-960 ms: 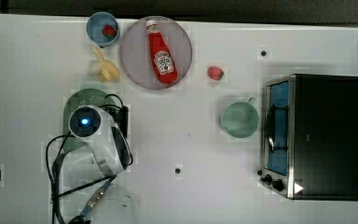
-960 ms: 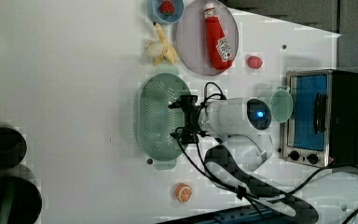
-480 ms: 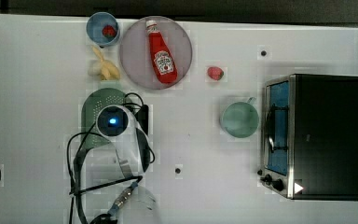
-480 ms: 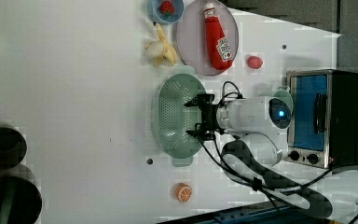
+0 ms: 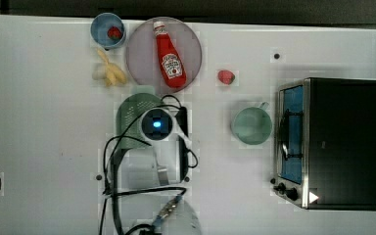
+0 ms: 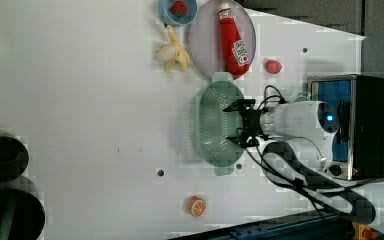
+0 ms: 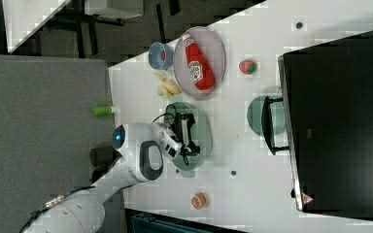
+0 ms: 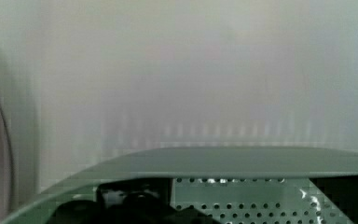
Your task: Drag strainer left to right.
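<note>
The strainer [image 5: 129, 108], a pale mint-green oval colander with a holed centre, lies on the white table just below the plate in the top view, half hidden under my arm. In the left view the strainer [image 6: 211, 125] is mostly visible, and my gripper [image 6: 236, 124] reaches down inside it near its right rim, open wide with nothing between the fingers. The right view has the gripper [image 7: 187, 128] over the strainer [image 7: 203, 138] as well. In the wrist view the strainer's rim [image 8: 242, 161] and holed floor lie close below the camera.
A greyish-purple plate [image 5: 193, 46] carrying a ketchup bottle [image 5: 169, 56] sits just beyond the strainer. Near it are a blue bowl [image 5: 103, 34], a banana [image 5: 108, 73] and a red strawberry [image 5: 226, 76]. A teal mug [image 5: 251, 125] and a toaster oven [image 5: 333, 142] stand at the top view's right.
My arm has moved toward the top view's right and the strainer has slid along with it, closer to the mug. The gripper has stayed open.
</note>
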Robot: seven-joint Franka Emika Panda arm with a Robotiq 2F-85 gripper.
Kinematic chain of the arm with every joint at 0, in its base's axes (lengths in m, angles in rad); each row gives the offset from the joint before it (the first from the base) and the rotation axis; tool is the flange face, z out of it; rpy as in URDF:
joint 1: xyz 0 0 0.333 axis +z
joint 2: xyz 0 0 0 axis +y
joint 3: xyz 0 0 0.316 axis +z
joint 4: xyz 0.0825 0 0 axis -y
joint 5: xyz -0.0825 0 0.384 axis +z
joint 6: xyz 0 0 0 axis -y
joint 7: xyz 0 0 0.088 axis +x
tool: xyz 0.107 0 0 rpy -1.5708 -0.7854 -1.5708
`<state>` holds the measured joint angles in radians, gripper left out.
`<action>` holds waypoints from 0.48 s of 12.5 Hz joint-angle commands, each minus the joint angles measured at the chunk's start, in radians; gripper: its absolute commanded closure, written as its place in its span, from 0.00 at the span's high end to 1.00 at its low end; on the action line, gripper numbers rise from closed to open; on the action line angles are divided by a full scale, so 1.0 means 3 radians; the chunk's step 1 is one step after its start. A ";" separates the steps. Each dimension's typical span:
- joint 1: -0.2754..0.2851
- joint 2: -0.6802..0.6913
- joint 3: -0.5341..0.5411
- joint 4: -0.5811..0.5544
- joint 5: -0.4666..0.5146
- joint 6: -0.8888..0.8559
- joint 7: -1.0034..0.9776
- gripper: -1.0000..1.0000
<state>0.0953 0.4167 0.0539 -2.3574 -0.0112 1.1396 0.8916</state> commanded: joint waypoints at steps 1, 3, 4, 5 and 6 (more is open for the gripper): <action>-0.0216 -0.0091 -0.0116 -0.0036 0.0000 -0.0029 -0.0554 1.00; -0.0242 -0.0098 -0.0234 -0.0040 0.0000 -0.0030 -0.0686 1.00; -0.0245 -0.0098 -0.0293 -0.0043 0.0000 -0.0029 -0.0741 1.00; -0.0248 -0.0100 -0.0347 -0.0044 0.0000 -0.0019 -0.0785 1.00; -0.0251 -0.0100 -0.0399 -0.0045 0.0000 -0.0003 -0.0844 1.00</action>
<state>0.0430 0.4023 -0.0398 -2.3848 -0.0036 1.1318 0.7051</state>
